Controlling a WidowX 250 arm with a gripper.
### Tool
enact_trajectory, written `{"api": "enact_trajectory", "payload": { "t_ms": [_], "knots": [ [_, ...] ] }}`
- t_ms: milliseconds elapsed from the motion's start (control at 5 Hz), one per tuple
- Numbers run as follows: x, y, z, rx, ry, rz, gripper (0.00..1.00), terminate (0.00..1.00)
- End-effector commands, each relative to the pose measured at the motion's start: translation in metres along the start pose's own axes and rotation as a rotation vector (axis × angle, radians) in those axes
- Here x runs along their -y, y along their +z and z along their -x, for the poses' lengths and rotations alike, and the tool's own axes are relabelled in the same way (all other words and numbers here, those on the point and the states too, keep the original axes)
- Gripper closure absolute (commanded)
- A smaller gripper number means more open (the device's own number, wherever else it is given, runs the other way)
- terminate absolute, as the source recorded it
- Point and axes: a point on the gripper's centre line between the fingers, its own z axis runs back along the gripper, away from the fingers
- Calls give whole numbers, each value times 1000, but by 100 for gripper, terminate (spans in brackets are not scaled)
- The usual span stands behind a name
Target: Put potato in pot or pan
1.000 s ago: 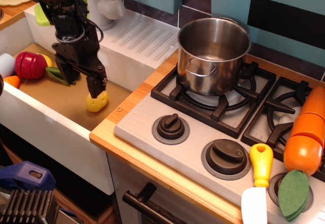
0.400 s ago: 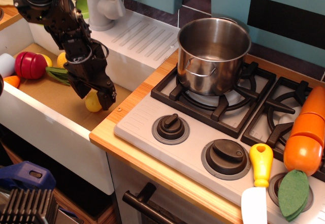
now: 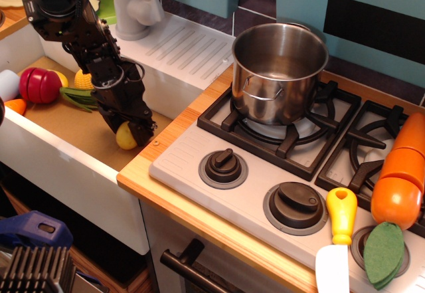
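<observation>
The pale-yellow potato (image 3: 123, 139) lies on the brown floor of the sink (image 3: 66, 130), near its right wall. My black gripper (image 3: 132, 132) reaches down into the sink and its fingers close around the potato, covering its right side. The potato still rests on the sink floor. The tall shiny steel pot (image 3: 279, 74) stands empty on the back left burner of the stove, well to the right of the gripper and higher up.
Yellow corn with green leaves (image 3: 82, 80), a red-purple fruit (image 3: 38, 84) and other toys lie at the sink's left. A grey faucet (image 3: 129, 4) stands behind. The wooden counter edge (image 3: 166, 140), stove knobs (image 3: 223, 167), a yellow-handled knife (image 3: 339, 236) and an orange carrot (image 3: 402, 170) lie to the right.
The gripper has dropped from above the potato down around it, tilting to the right, and its fingers have narrowed onto the potato. The potato has barely moved.
</observation>
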Motion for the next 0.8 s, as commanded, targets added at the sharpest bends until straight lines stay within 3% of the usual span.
{"api": "enact_trajectory", "payload": {
  "t_ms": [0,200,400,600],
  "knots": [
    [0,62,-22,19,-2,-84,100,0],
    [4,105,-29,5,2,-134,100,0],
    [28,148,-47,39,16,-163,100,0],
    [62,170,-62,37,48,-175,100,0]
  ]
}}
